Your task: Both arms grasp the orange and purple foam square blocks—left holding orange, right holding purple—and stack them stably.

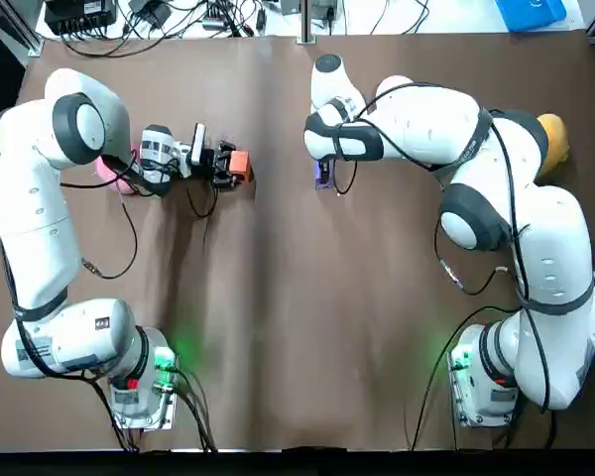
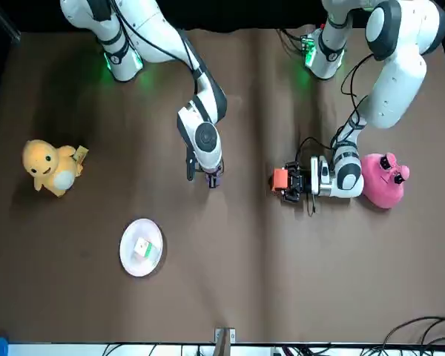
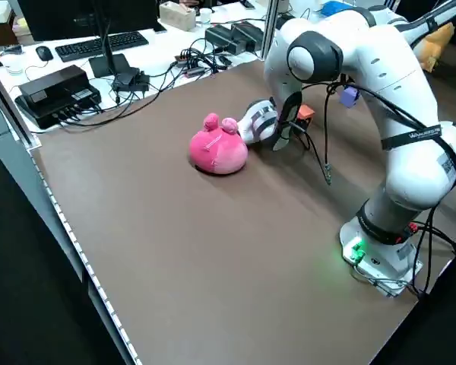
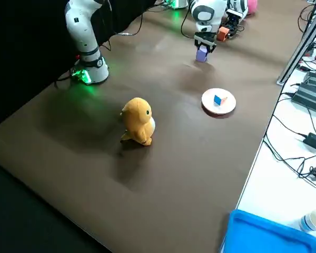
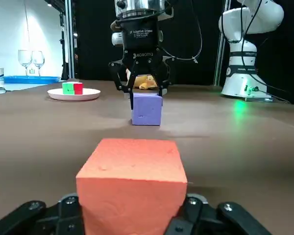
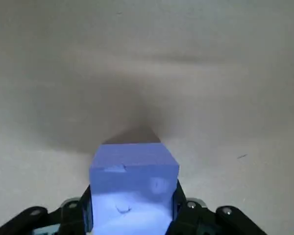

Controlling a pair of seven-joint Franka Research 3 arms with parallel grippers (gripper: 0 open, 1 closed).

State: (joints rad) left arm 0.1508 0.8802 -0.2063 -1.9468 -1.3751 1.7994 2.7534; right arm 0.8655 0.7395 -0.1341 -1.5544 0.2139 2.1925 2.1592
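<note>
— Left gripper (image 1: 228, 167) first: clamped on the orange block (image 1: 241, 164), lying level, low over the table (image 1: 278, 327), just beside the pink plush (image 2: 382, 182) on its inward side.
— And right gripper (image 6: 132, 210)?
— Pointing straight down, closed around the purple block (image 5: 147, 110). Farther out from the plush, well apart from the orange. Touching the table or barely off it: cannot tell.
— Risks?
— Likely to squash under a hard pinch, being foam; could spring and skew on release. Might land off-centre if brought in sideways, then tip. Could also knock purple off its spot if carried in too low.
— Collision?
— Possible. Would need to clear the right gripper standing over purple, or to free purple first.
— Anything else near?
— Only the plush, right against the left wrist; easy to drag along when swinging away.
</note>
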